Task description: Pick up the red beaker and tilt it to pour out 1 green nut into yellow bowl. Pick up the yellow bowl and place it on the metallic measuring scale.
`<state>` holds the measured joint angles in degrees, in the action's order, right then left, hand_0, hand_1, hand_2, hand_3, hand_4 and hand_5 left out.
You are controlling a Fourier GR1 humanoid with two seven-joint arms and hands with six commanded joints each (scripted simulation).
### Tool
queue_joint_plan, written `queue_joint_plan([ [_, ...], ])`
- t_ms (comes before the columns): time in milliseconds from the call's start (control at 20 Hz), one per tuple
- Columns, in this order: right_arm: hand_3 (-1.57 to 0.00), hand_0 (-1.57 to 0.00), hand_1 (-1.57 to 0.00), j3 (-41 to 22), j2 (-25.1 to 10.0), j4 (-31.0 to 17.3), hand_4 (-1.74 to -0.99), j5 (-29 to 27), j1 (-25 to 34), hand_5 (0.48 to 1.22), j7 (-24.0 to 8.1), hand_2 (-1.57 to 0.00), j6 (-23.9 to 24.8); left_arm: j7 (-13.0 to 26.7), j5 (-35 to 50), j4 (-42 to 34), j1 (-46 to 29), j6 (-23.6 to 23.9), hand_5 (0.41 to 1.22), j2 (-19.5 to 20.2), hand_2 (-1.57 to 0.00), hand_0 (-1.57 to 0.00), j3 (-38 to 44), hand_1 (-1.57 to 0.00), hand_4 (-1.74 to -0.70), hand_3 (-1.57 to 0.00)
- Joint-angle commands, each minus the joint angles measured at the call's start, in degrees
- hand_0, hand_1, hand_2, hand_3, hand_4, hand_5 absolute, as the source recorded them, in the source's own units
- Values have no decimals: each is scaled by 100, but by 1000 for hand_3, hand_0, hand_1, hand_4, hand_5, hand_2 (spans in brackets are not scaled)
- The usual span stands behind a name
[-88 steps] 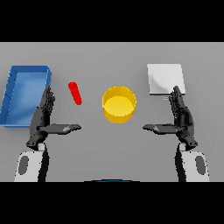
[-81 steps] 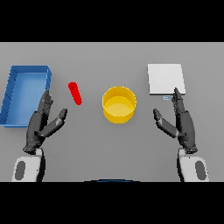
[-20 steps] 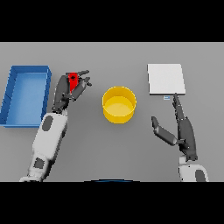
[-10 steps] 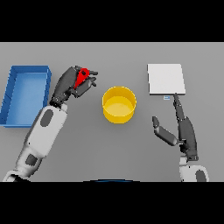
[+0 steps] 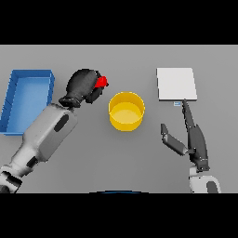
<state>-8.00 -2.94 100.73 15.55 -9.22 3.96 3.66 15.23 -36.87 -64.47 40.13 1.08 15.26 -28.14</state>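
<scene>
Head view: left hand [image 5: 83,86] curled tight round the red beaker [image 5: 101,82], just left of the yellow bowl [image 5: 126,110] and a bit above its rim. Beaker mostly buried in the fingers, only a red tip poking out toward the bowl. Can't make out any green nut. Right hand [image 5: 191,137] right of the bowl, fingers straight, thumb spread, fingertips near the metallic measuring scale [image 5: 176,83]. Blue tray [image 5: 10,96] far left of the bowl on the counter [image 5: 121,158].
</scene>
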Motion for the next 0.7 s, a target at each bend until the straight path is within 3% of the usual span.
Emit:
queue_joint_plan([
  [0, 1, 1, 1, 3, -18, -16, -1267, 21, 0, 698, 1, 1, 2, 10, -172, 72, 109, -58, 1161, 59, -1570, -1570, -151, -1570, -1740, -1570],
  [150, 1, 1, 1, -47, 24, -30, -1274, 56, -62, 704, 33, 1, 7, 7, -553, 214, 487, -317, 1190, 199, -1571, -1571, -546, -1571, -1740, -1570],
  [250, 1, 1, 1, 13, -46, 61, -1284, -25, -81, 705, 100, 1, -32, -130, -743, 341, 734, -499, 1201, 302, -1571, -1571, -773, -1571, -1649, -1571],
  [300, 1, 1, 1, 19, -33, 54, -1283, -53, -31, 702, 38, 1, -44, -216, -827, 343, 824, -615, 1205, 323, -1571, -1571, -923, -1571, -1666, -1571],
  [500, 1, 1, 1, 90, 59, -106, -1292, -207, -60, 678, 167, 1, -38, -286, -1214, 452, 1347, -1317, 1215, 375, -1571, -1571, -1550, -1571, -1701, -1277],
  [650, 1, 1, 1, 65, 182, -89, -1294, -259, -24, 657, 96, 1, -11, -612, -1484, 703, 1694, -1545, 1218, 311, -1571, -1571, -2019, -1571, -1718, -1420],
])
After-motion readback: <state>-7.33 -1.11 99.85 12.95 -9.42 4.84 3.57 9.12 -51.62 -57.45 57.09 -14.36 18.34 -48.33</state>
